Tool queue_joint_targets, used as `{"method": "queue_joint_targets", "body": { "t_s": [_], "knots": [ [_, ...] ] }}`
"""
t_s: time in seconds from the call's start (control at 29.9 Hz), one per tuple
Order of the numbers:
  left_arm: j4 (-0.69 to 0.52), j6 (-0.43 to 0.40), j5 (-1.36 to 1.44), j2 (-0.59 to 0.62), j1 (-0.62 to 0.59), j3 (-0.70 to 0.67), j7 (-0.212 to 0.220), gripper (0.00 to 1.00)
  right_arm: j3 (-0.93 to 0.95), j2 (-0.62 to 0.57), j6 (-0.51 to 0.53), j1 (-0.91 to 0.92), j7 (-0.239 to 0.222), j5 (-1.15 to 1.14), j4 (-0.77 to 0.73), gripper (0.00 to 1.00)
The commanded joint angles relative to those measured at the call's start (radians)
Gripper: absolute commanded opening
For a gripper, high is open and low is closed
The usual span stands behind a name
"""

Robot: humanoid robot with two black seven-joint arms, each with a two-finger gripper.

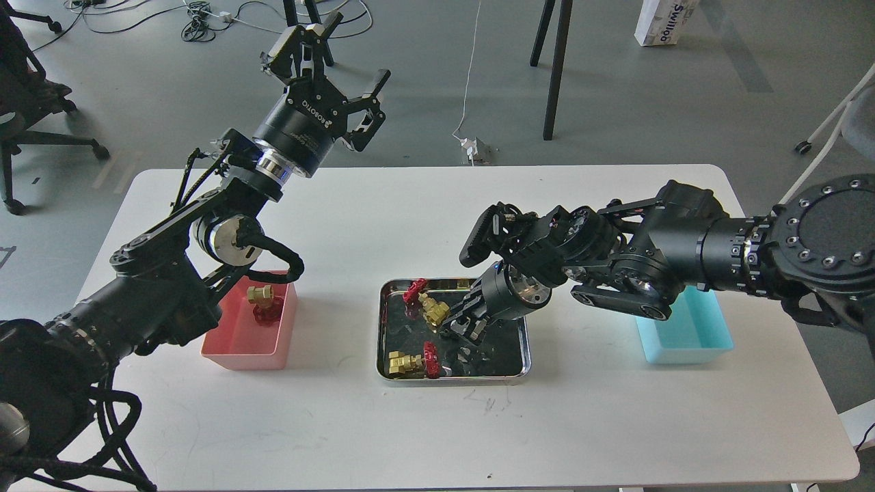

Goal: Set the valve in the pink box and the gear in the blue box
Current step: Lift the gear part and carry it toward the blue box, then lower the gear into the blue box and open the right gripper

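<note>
Three valves (261, 296): one boxed, two trayed

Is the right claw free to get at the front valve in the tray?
Probably yes: the right claw is already low over the steel tray, and the front valve lies uncovered just beside it.

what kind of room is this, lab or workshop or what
Most likely a robotics lab or office test space: loose cables trail over a grey floor, an office chair stands left, and a plain white table serves as workbench.
</note>
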Motion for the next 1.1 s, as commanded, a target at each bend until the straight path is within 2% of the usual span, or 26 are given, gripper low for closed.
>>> {"method": "queue_joint_targets", "body": {
  "t_s": [0.0,0.33,0.44,0.54,0.77,0.94,1.07],
  "knots": [
    [0.0,0.0,0.0,0.0,0.0,-0.003,0.0,0.89,0.08,-0.143,0.001,-0.003,-0.034,0.053,0.01,0.22],
    [0.0,0.0,-0.002,-0.031,0.002,-0.003,0.0,0.89,0.111,-0.554,-0.011,-0.047,-0.042,0.054,0.148,0.22],
    [-0.002,0.0,-0.002,-0.032,0.003,-0.003,0.0,0.89,0.1,-0.646,-0.01,-0.06,-0.042,0.049,0.187,0.22],
    [0.0,0.0,-0.002,-0.04,0.006,-0.003,0.0,0.89,0.099,-0.689,-0.011,-0.11,-0.042,0.038,0.187,0.22],
    [-0.002,0.0,0.0,-0.043,0.009,0.0,0.0,0.89,0.1,-0.697,-0.033,-0.187,-0.056,0.023,0.173,0.24],
    [-0.002,0.0,0.0,-0.041,0.015,0.0,0.0,0.89,0.102,-0.697,-0.033,-0.192,-0.071,0.024,0.171,0.39],
    [0.0,0.0,0.0,-0.041,0.015,0.002,0.0,0.89,0.113,-0.698,-0.034,-0.199,-0.074,0.037,0.17,0.6]
  ]
}}
